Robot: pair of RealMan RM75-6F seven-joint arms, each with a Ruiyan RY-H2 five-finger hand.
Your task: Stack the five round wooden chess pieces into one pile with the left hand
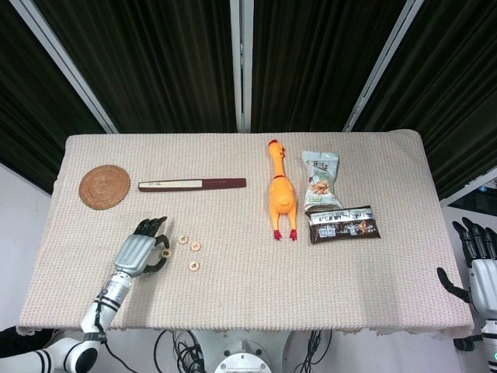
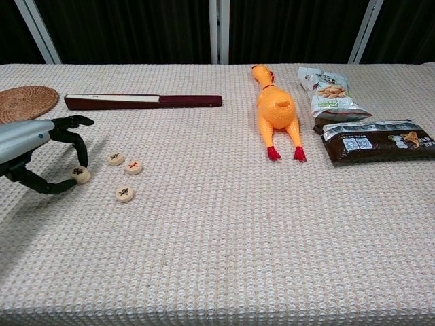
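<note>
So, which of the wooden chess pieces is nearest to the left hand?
The leftmost piece, lying right at the left hand's fingertips. The other three visible pieces lie apart, further right.

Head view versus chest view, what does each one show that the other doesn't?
Only the head view shows the right hand, idle off the table's right edge, and the table's front edge. The chest view shows more clearly the marks on the chess pieces and the left hand's fingers curled around one piece. Both show the rubber chicken, snack bags, woven coaster and folded fan.
</note>
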